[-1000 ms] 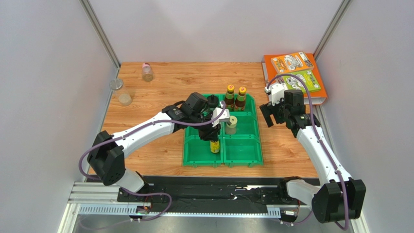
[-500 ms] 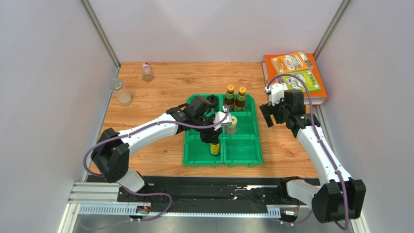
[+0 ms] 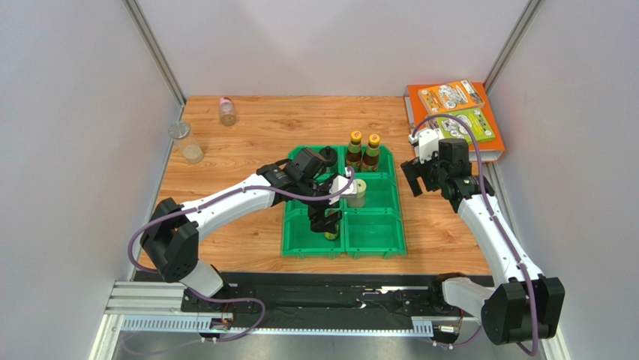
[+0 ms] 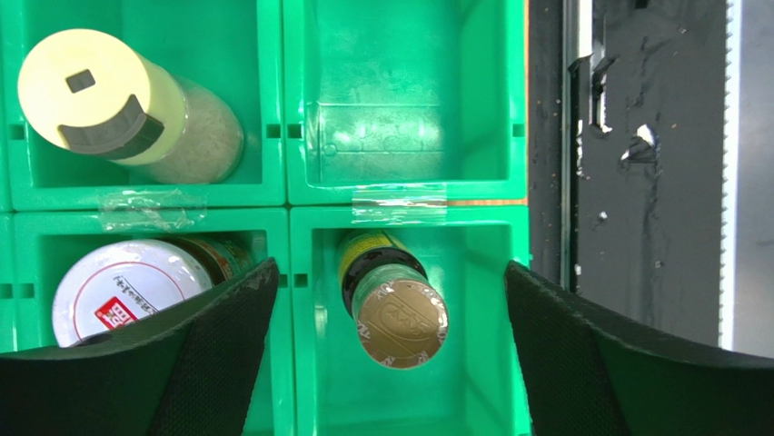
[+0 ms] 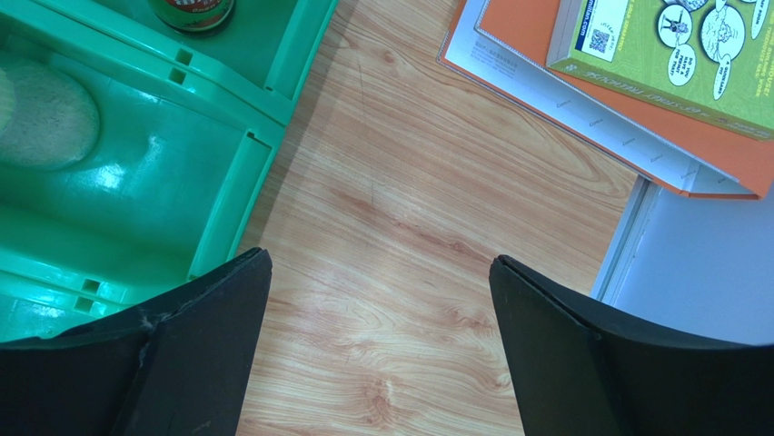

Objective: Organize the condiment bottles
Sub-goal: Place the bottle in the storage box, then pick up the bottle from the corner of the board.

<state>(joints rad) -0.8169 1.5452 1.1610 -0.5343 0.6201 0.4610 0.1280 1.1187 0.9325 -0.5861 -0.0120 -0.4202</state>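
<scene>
My left gripper (image 3: 328, 215) hangs open over the near-left compartment of the green bin (image 3: 375, 238). A dark bottle with a gold cap (image 4: 400, 320) and a yellow label stands there between the spread fingers (image 4: 227, 318), free of both. In the left wrist view a pale-capped shaker (image 4: 91, 86) and a white-lidded jar (image 4: 123, 291) fill neighbouring compartments. Two amber bottles (image 3: 364, 150) and a black-capped one (image 3: 327, 156) stand in the far row. My right gripper (image 3: 421, 180) is open and empty over bare wood (image 5: 380, 263), right of the bin.
A pink-capped bottle (image 3: 227, 111) and a silver-capped clear jar (image 3: 186, 142) stand on the table at the far left. Orange and green books (image 3: 454, 112) lie at the far right corner. Grey walls close in both sides. The bin's near-right compartment (image 4: 404, 100) holds nothing.
My left gripper has lowered slightly over the near-left compartment and opened, letting go of the gold-capped bottle. The right arm has not moved.
</scene>
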